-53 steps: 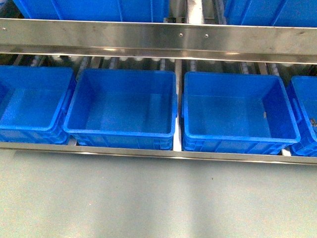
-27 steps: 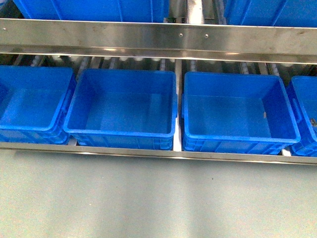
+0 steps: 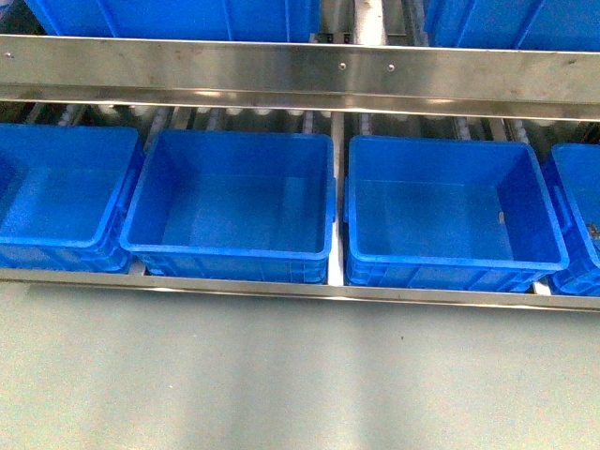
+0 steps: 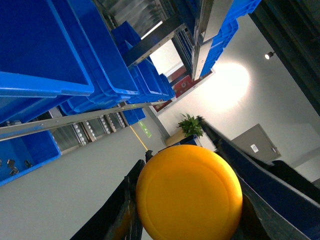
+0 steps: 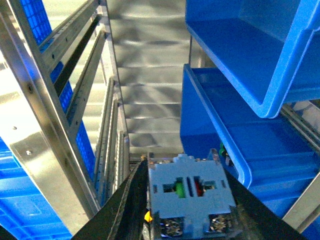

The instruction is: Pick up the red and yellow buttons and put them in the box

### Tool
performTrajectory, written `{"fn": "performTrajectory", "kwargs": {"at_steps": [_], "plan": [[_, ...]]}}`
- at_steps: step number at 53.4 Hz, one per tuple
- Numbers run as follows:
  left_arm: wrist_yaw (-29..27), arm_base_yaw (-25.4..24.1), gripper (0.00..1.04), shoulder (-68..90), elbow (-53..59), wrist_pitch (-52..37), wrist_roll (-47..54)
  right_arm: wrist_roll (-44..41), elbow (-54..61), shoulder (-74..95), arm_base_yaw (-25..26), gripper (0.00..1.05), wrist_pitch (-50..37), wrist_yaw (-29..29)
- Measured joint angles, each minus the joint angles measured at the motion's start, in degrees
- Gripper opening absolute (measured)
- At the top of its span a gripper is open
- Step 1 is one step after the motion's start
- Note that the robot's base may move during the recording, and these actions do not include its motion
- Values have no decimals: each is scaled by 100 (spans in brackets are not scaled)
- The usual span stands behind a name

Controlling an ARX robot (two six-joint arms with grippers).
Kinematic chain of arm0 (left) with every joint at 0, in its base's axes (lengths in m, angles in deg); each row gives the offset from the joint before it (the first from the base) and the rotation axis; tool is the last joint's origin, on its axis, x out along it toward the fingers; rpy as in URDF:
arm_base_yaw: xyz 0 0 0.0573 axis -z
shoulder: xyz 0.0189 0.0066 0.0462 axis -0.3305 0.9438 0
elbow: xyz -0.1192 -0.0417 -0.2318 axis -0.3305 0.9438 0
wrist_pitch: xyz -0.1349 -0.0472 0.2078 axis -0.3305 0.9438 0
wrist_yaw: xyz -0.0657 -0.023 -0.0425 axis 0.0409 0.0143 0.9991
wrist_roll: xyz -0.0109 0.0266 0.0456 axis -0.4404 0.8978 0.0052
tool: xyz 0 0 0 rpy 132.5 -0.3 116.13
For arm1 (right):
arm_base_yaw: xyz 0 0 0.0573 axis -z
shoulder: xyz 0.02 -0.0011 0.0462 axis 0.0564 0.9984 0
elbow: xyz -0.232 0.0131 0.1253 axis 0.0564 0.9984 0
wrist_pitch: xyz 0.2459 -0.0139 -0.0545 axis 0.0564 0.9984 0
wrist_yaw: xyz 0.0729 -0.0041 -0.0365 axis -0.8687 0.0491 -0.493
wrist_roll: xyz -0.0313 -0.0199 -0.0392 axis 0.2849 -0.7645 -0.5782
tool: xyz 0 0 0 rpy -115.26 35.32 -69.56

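Observation:
Neither arm shows in the front view. Two blue crates stand side by side on the rack, one left of centre (image 3: pixel 228 251) and one right of centre (image 3: pixel 457 262), both bare inside. In the left wrist view, my left gripper (image 4: pixel 187 186) is shut on a large-looking round yellow button (image 4: pixel 189 192) that fills the gap between the dark fingers. In the right wrist view, my right gripper (image 5: pixel 187 196) is shut on the red button (image 5: pixel 189 182). Only the button's pale grey square body shows, with a green and a red slot.
A steel rail (image 3: pixel 300 70) crosses above the crates, with more blue crates on the shelf over it. Further crates sit at the far left (image 3: pixel 56 246) and far right (image 3: pixel 583 272), the right one holding small grey bits. A grey surface (image 3: pixel 281 375) lies in front of the rack.

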Motion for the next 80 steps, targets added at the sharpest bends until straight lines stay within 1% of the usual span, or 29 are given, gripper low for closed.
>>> {"fn": "performTrajectory", "kwargs": {"at_steps": [3, 12, 20, 21, 22, 25, 28, 31, 32, 35, 42, 48, 52, 55, 58, 66, 71, 72, 77, 80], "plan": [[-24, 4, 32, 2, -7, 9, -9, 0, 0, 2, 2, 28, 4, 2], [-70, 15, 33, 7, -11, 4, -28, 2, 2, 2, 24, 27, 4, 4], [-168, 24, 58, 11, -9, -35, 46, -63, 4, 2, 57, 26, 4, 46], [-201, 22, 63, 11, -9, -37, 59, -72, 4, 0, 70, 26, -7, 48], [-201, 22, 65, 13, -9, -37, 61, -83, 4, 0, 77, 26, -11, 48], [-258, 11, 75, 11, -2, -79, 70, -109, 9, 0, 96, 26, -44, 61], [-350, -28, 90, 0, 15, -179, 79, -129, 55, 0, 120, 26, -48, 72], [-417, -63, 97, -28, 61, -306, 59, -151, 90, 0, 131, 26, -48, 90], [-457, -85, 98, -48, 92, -365, 55, -162, 105, 0, 140, 26, -48, 92], [-535, -146, 96, -136, 170, -466, 15, -212, 133, 0, 149, 26, -48, 114], [-671, -356, 97, -610, 415, -498, 7, -350, 203, 7, 184, 26, -76, 173], [-656, -643, 97, -1473, 940, -645, 116, -507, 293, 17, 240, 26, -107, 256], [-619, -870, 97, -2238, 1434, -450, 398, -564, 352, 15, 267, 26, -107, 334], [-590, -1060, 97, -2861, 1843, -153, 697, -638, 382, -9, 264, 26, -101, 413], [-509, -1403, 97, -3853, 2511, 302, 1204, -800, 393, -76, 219, 26, -35, 494], [-334, -2085, 97, -5554, 3440, 1362, 1755, -1084, 393, -267, 68, 26, 140, 678], [15, -2734, 97, -6830, 4039, 2179, 1998, -1335, 391, -422, -63, 26, 273, 811], [35, -2771, 97, -6898, 4072, 2232, 2006, -1362, 391, -437, -76, 26, 282, 831], [317, -3501, 97, -8094, 4675, 3200, 2216, -1572, 391, -608, -195, 26, 426, 949], [428, -3832, 97, -8581, 4935, 3624, 2253, -1690, 391, -691, -245, 26, 481, 1016]]}}
